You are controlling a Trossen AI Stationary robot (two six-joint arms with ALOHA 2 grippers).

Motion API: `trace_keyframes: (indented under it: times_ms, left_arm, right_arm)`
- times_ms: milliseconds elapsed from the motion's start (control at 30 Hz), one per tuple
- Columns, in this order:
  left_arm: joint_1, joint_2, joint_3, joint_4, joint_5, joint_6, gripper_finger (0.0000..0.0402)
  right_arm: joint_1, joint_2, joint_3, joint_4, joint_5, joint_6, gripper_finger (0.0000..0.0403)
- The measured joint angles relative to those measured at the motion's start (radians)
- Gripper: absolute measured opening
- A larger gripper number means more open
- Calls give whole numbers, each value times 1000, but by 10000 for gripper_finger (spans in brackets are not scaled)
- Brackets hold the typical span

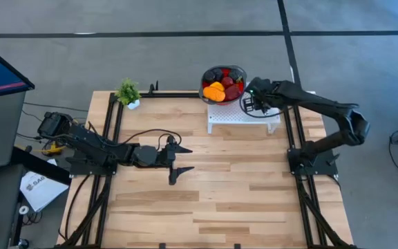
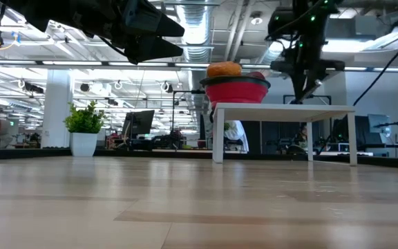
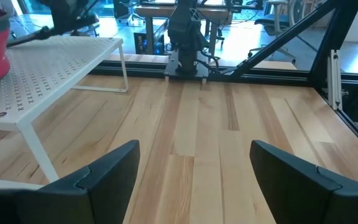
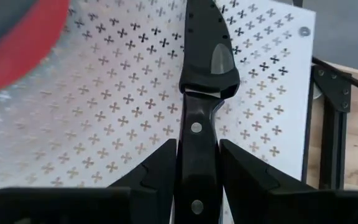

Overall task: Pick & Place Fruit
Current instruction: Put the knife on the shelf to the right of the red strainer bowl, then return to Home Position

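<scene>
The fruit is heaped in a red bowl with a grey rim, which stands on the far left corner of a white perforated stand. An orange piece tops the heap in the low view. My right gripper hangs over the stand just right of the bowl, shut on a black-handled knife. My left gripper hovers open above the table's middle, nothing between its fingers. My right gripper pinches the knife's riveted black handle between its two fingers, which lie on the handle's narrow edges. The fingers slant down from the right, and the knife runs on along them, its dark blade over the stand. Whether the tip touches the stand, I cannot tell.
A small potted plant stands at the far left corner. Black frame rails run along the table's sides. The bare wooden tabletop lies in front of the stand.
</scene>
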Motion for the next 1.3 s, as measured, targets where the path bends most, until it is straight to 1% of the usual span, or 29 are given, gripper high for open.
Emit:
trace_keyframes:
  times_ms: [400,733,833,1067,1200,1300]
  left_arm:
    - [0,0,0,0,3,-2,298]
    - [0,0,0,0,3,-2,298]
    - [0,0,0,0,3,-2,298]
    - [0,0,0,0,2,-2,298]
    - [0,0,0,0,2,-2,298]
    - [0,0,0,0,-1,-2,298]
  right_arm:
    - [0,98,0,5,3,-12,109]
    - [-5,102,0,7,8,-33,111]
    - [-10,102,0,8,9,-40,121]
    - [-13,102,0,12,10,-66,162]
    - [-11,96,0,10,40,-92,177]
    - [-3,66,0,4,57,-120,182]
